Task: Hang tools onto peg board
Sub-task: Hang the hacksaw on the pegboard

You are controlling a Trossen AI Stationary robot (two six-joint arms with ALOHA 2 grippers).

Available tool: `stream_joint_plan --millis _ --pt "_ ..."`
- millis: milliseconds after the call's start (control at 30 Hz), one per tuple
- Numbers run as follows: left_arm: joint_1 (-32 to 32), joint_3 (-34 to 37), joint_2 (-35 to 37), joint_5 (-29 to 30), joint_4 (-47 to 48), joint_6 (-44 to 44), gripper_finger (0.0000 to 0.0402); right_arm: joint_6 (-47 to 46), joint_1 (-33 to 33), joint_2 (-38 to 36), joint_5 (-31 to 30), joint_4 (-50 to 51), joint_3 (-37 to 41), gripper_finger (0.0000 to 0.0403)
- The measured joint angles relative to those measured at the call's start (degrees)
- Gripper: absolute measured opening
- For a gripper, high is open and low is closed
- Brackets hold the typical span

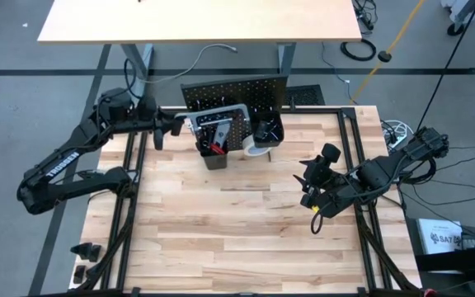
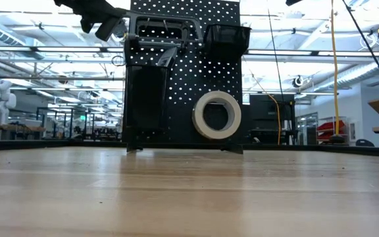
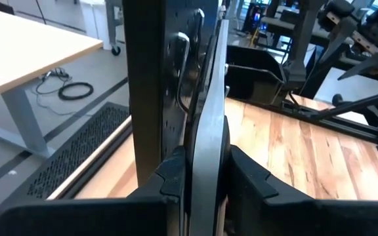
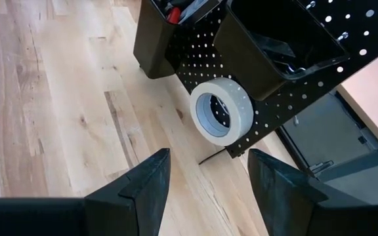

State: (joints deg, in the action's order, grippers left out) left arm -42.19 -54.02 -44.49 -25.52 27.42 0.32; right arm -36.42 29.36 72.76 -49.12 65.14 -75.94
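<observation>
The black peg board (image 1: pixel 237 91) stands upright at the table's far middle, with two black bins on its front. A grey hacksaw lies along the board's upper front, and my left gripper (image 1: pixel 176 125) is shut on its left end. A white tape roll (image 4: pixel 220 110) hangs low on the board, under the right bin (image 1: pixel 268 132). A red-handled tool (image 1: pixel 217 149) sticks out of the left bin. My right gripper (image 1: pixel 316 188) hovers open over the table's right part, holding nothing. My left gripper pinches the hacksaw's grey frame (image 3: pixel 205 147) at its left end between its two fingers (image 3: pixel 170 180). The fingers come level from the table's left and lie along the bar. The hacksaw is high above the table, close against the board's front; whether it rests on a hook I cannot tell.
Bare wooden tabletop (image 1: pixel 221 223) spreads in front of the board. Black frame rails (image 1: pixel 126 206) run along the table's left and right edges. A light desk (image 1: pixel 196 21) stands beyond the far edge, with cables on the floor around it.
</observation>
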Motion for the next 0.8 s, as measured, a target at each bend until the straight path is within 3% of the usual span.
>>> stream_joint_plan --millis 800 --pt "4.09 -1.15 -3.22 0.50 -0.20 0.63 0.0065 0.08 0.02 0.01 -0.02 -0.63 -0.02 0.0196"
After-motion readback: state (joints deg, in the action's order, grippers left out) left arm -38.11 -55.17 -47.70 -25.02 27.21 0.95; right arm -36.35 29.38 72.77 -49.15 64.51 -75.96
